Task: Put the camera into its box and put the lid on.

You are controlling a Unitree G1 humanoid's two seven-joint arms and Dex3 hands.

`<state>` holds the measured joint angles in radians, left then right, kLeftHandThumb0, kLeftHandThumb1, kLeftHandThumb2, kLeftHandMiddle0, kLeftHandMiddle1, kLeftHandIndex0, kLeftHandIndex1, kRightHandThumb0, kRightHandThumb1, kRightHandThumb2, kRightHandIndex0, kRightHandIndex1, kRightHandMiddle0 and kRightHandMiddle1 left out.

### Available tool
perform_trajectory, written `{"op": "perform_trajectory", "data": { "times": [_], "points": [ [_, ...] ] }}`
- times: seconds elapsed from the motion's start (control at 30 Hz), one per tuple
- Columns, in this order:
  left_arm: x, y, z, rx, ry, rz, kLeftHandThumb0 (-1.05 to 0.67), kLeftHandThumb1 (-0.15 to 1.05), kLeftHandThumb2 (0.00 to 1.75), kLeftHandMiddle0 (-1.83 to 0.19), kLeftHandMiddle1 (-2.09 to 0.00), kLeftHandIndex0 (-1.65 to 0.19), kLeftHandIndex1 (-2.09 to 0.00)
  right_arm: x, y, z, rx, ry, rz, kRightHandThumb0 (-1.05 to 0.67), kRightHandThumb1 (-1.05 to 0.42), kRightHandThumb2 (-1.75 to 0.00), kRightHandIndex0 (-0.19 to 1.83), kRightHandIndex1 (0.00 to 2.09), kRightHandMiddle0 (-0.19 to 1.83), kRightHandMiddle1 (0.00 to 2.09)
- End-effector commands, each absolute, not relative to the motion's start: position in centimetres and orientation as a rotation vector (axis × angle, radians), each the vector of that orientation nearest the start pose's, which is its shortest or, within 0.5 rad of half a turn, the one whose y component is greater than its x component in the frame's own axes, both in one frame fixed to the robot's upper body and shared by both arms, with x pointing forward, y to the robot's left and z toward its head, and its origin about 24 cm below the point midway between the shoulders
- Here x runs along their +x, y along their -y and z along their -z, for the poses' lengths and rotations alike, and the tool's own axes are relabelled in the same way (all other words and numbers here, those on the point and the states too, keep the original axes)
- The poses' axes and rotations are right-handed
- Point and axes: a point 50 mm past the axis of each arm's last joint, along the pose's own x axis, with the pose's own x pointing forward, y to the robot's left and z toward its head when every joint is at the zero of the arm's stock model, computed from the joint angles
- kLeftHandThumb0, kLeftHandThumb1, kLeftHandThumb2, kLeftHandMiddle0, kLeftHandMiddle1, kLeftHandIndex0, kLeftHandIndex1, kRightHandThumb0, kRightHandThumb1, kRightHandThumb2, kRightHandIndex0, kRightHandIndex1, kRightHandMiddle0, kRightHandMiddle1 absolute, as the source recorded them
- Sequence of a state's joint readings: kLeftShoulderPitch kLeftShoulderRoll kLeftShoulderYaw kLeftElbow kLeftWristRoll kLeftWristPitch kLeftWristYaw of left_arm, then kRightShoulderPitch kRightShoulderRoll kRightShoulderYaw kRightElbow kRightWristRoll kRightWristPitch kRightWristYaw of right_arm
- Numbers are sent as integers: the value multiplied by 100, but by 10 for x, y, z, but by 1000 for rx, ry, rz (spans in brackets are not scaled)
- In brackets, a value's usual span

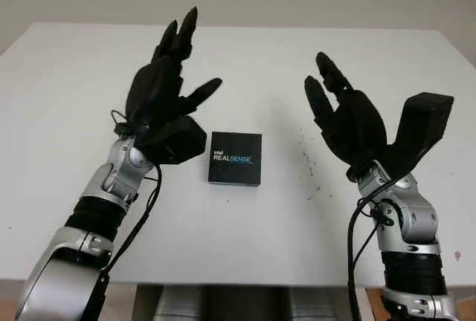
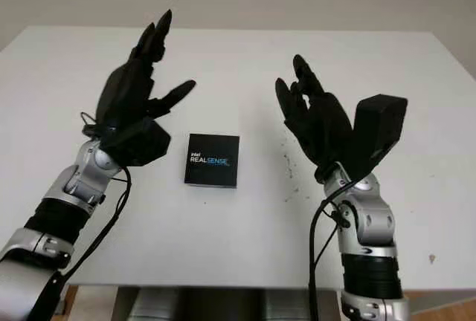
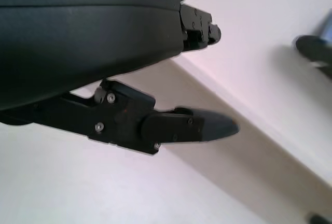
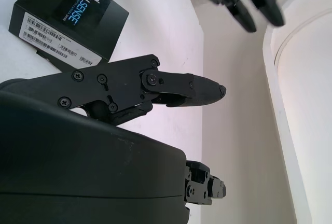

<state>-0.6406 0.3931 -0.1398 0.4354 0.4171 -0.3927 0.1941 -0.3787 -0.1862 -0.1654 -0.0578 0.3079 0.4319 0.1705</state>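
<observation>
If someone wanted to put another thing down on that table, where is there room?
Bare table lies in front of the black box, and behind it to the far edge. It is crowded beside the box, where the open left hand and right hand hang.

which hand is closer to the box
The left hand: its wrist block comes almost up to the box edge. The right hand is raised farther off across bare table. Both are open, holding nothing.
</observation>
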Motion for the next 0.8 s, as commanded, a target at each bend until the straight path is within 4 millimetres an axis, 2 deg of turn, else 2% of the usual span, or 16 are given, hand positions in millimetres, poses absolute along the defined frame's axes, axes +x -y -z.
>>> {"op": "perform_trajectory", "data": {
  "times": [0.0,0.2,0.37,0.53,0.77],
  "points": [
    [339,-166,-180,793,692,99,-68,105,27,-4,-14,-1,-13,313,180,-136,143,67,-186,-45,-105,-43,-19,4,-8,5],
    [309,-177,-187,884,673,347,-85,102,8,6,-6,1,-8,313,180,-138,149,70,-174,-44,-105,-43,-18,5,-9,4],
    [293,-181,-186,968,630,451,-93,97,5,13,-3,4,-5,312,182,-140,139,69,-169,-44,-105,-44,-18,5,-10,4],
    [284,-180,-180,1079,619,508,-97,97,5,17,-4,7,-5,311,181,-143,145,75,-158,-45,-105,-42,-17,5,-7,6],
    [282,-171,-155,1216,601,542,-95,91,4,17,-5,9,-4,313,182,-144,148,83,-167,-44,-105,-43,-18,5,-8,5]
  ]
}}
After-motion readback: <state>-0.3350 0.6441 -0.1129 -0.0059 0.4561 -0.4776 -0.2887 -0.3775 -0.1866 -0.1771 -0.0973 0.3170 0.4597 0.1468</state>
